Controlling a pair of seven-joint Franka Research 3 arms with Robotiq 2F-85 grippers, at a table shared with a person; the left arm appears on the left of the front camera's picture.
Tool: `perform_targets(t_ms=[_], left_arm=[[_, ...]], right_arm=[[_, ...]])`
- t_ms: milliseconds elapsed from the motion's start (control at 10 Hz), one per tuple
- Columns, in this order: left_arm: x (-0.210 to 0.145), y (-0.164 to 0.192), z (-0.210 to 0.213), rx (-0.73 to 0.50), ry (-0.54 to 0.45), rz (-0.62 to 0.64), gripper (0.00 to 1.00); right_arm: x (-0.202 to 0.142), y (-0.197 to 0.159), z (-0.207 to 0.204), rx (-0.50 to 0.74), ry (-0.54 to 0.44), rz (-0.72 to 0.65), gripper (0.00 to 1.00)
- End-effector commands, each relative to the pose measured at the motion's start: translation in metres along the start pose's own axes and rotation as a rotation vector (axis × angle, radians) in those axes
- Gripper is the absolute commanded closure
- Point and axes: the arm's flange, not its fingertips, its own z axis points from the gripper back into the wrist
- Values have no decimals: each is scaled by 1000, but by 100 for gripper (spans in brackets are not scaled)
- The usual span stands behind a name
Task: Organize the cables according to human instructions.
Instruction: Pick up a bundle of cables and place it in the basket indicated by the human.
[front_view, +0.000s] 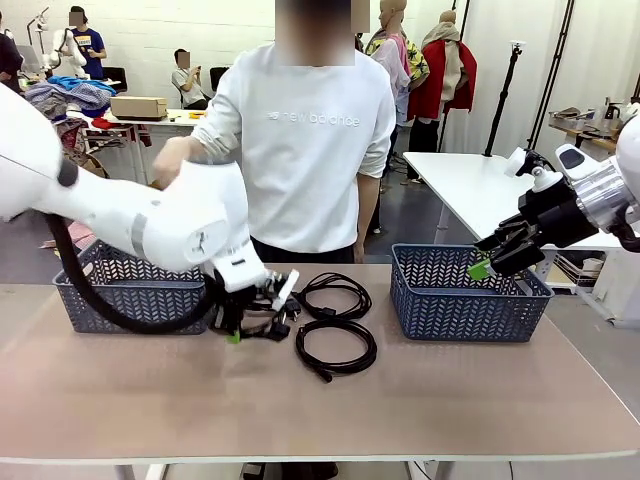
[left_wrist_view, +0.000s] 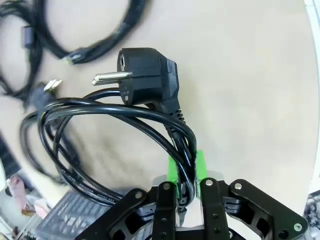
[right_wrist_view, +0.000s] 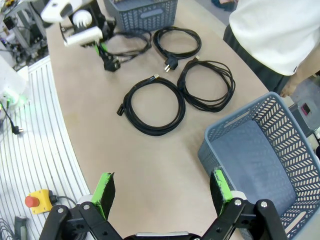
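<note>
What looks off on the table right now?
Nothing stands out. Three black coiled power cords lie flat and tidy on the tan table between two upright blue-grey plastic baskets; the left gripper is shut on the fourth coil beside its plug.

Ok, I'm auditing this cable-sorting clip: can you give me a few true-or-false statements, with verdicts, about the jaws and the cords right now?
1. The white left arm has its jaws shut on a coiled black power cord. True.
2. The white right arm has its jaws shut on a cord. False: they stand open and empty, near the right-hand blue-grey plastic basket.
3. The left jaws clamp the black round-pin plug. False: they pinch the cord's strands, and the plug is clear of them.
4. Three other black cord coils lie on the tan tabletop. True.
</note>
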Motion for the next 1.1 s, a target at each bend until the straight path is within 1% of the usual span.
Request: perform_targets(t_ms=[0,100,200,400,600,700,800,1000], left_arm=[[-15,4,66,73,42,14,100],[-25,13,92,83,51,12,100],[-45,23,114,93,68,43,100],[-95,46,130,93,62,153,100],[-147,74,122,56,21,262,100],[-166,85,115,52,10,302,100],[-181,96,107,57,9,332,100],[-196,114,89,58,13,413,100]], right_arm=[[1,-4,0,13,-28,18,0],[1,-4,0,13,-28,18,0],[1,-4,0,13,-28,18,0],[1,-4,0,13,-28,18,0],[1,-4,0,13,-28,18,0],[1,-4,0,13,-28,18,0],[1,-4,0,13,-28,18,0],[1,-4,0,13,-28,18,0]])
